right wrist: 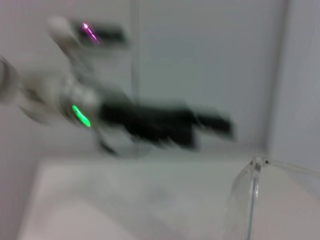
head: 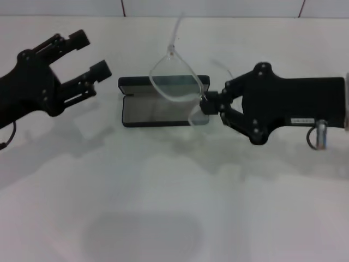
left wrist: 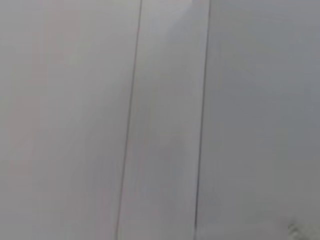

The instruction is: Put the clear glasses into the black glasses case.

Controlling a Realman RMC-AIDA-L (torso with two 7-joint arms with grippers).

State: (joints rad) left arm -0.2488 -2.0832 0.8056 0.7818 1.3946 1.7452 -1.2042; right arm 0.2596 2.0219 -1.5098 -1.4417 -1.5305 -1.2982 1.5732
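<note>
The black glasses case (head: 163, 101) lies open in the middle of the white table, its grey lining facing up. Above it hang the clear glasses (head: 173, 82), tilted, with one thin arm sticking up toward the back. My right gripper (head: 209, 105) reaches in from the right and is shut on the glasses at the case's right end. A lens edge and hinge of the glasses (right wrist: 248, 192) show in the right wrist view. My left gripper (head: 91, 54) hovers open to the left of the case, apart from it. The left wrist view holds only a pale panelled wall.
The white table (head: 163, 207) stretches toward me in front of the case. A tiled wall (head: 218, 6) runs along the back edge. In the right wrist view my left arm (right wrist: 150, 122) appears blurred across the table.
</note>
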